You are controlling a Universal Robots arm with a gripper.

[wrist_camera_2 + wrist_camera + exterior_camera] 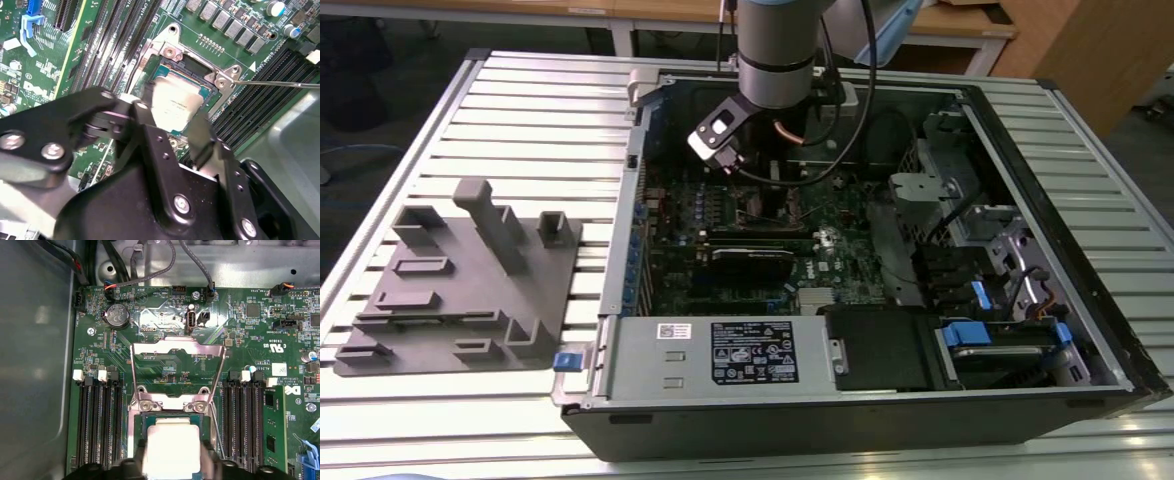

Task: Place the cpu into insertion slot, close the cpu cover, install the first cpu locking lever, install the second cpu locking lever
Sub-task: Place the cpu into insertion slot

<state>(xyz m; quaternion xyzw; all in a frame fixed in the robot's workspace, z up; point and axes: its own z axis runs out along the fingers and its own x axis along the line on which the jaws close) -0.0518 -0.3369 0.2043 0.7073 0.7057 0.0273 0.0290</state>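
My gripper (172,112) is still open, closing around the cpu (172,100), a small square chip with a silvery top, with one finger beside each of two opposite edges. In both wrist views the chip sits level right over the insertion slot (197,65) on the green motherboard; I cannot tell whether it rests in it. The cpu cover (175,343), a silver frame with a square window, stands swung open from its hinge beyond the cpu (172,445). A thin locking lever (280,83) sticks out sideways from the socket. In the exterior view the gripper (767,180) is down inside the open case.
Long black memory slots (97,425) flank the socket on both sides. The open computer case (627,200) lies on a slatted table, with cables and drive bays (987,250) at the exterior view's right. A grey fixture block (460,280) sits on the exterior view's left.
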